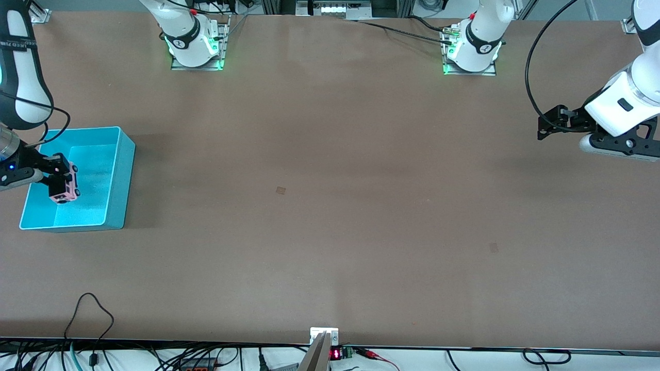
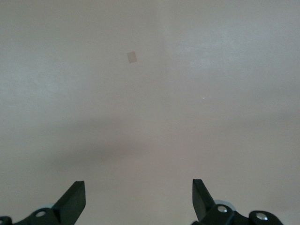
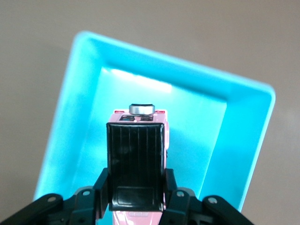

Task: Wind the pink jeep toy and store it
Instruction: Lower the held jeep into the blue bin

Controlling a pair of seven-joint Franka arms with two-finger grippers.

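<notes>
Bin (image 1: 116,175), cyan, sits at the right arm's end of the table. Right gripper (image 1: 55,178) hangs over it, fingers clamped on the pink jeep toy (image 1: 66,189), black roof toward the wrist camera. Left gripper (image 1: 554,125) waits over the table's left-arm end, fingers (image 2: 72,200) spread, nothing between them.

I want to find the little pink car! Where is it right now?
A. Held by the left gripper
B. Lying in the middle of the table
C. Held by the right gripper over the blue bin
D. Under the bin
C: the right gripper is shut on the pink jeep toy above the cyan bin.
</notes>
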